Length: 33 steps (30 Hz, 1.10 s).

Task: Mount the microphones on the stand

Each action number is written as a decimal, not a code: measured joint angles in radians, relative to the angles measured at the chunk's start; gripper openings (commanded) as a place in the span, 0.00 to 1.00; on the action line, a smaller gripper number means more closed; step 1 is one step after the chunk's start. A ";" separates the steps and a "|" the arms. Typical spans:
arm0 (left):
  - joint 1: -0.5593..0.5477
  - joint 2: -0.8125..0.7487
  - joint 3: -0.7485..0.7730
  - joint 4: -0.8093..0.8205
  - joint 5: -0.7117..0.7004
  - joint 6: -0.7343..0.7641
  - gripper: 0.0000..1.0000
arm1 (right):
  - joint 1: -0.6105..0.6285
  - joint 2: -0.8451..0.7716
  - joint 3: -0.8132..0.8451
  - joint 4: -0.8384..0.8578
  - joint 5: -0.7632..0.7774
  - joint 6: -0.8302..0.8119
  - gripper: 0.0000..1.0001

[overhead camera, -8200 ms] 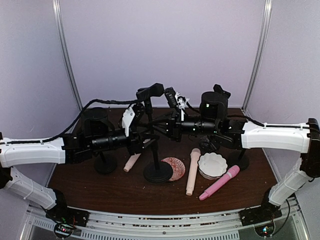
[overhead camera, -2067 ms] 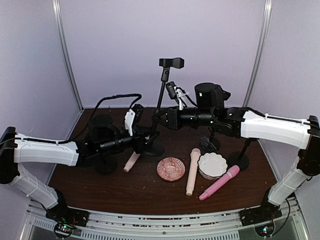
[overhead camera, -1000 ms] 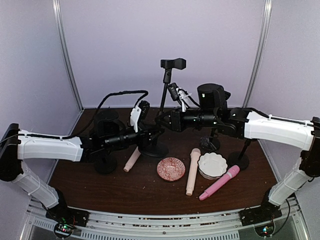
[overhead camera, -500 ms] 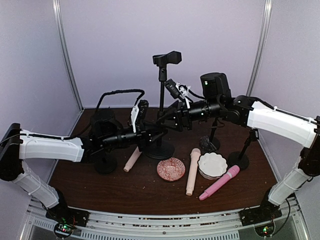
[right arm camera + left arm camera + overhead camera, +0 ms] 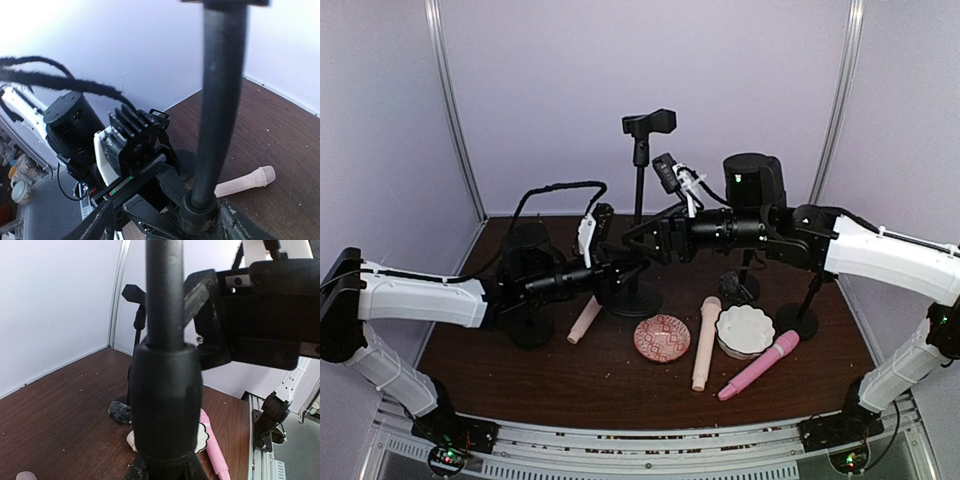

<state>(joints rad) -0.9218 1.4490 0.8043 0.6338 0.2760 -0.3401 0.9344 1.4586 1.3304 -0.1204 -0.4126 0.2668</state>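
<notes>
Three microphones [image 5: 705, 343] (two cream, one pink) lie near the stand [image 5: 639, 190].

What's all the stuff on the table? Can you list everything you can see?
microphone stand: one, black, upright mid-table, clip on top empty.
other stands: at least two, black, one behind the left arm, the rest at the right rear.
peach-cream microphones: two, one lying between the two dishes, one lying left of the red dish.
pink microphone: one, lying front right, next to the white dish.
red patterned dish: one, centre front.
white scalloped dish: one, right of centre.
table: one, dark brown, under everything.
left gripper: black, low at the middle stand's pole; grip unclear.
right gripper: black, higher on the same pole; grip unclear.
</notes>
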 measured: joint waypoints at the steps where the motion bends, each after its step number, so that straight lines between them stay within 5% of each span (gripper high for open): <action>1: 0.000 -0.002 -0.002 0.000 -0.009 0.000 0.00 | 0.008 0.004 0.004 0.000 0.030 0.019 0.63; 11: 0.000 -0.013 -0.014 -0.014 -0.056 0.000 0.00 | 0.010 0.068 0.029 0.003 0.160 0.113 0.53; 14: 0.000 -0.013 -0.014 -0.014 -0.060 0.000 0.00 | 0.010 0.082 0.043 -0.005 0.168 0.115 0.40; 19: 0.000 -0.013 -0.014 -0.020 -0.059 -0.005 0.00 | 0.014 0.085 0.056 -0.012 0.160 0.098 0.00; 22: 0.002 -0.013 -0.014 -0.027 -0.053 -0.010 0.00 | -0.004 0.086 0.058 -0.021 0.114 0.072 0.00; 28: 0.019 -0.005 -0.014 -0.026 0.037 -0.007 0.00 | -0.111 0.085 -0.011 0.079 -0.218 -0.014 0.01; 33: 0.024 0.029 -0.010 0.009 0.165 -0.015 0.00 | -0.147 0.084 -0.008 0.026 -0.378 -0.154 0.45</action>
<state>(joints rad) -0.8982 1.4780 0.7944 0.6426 0.4412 -0.3550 0.7876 1.5429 1.3224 -0.0948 -0.7910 0.1123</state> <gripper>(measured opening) 0.157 0.236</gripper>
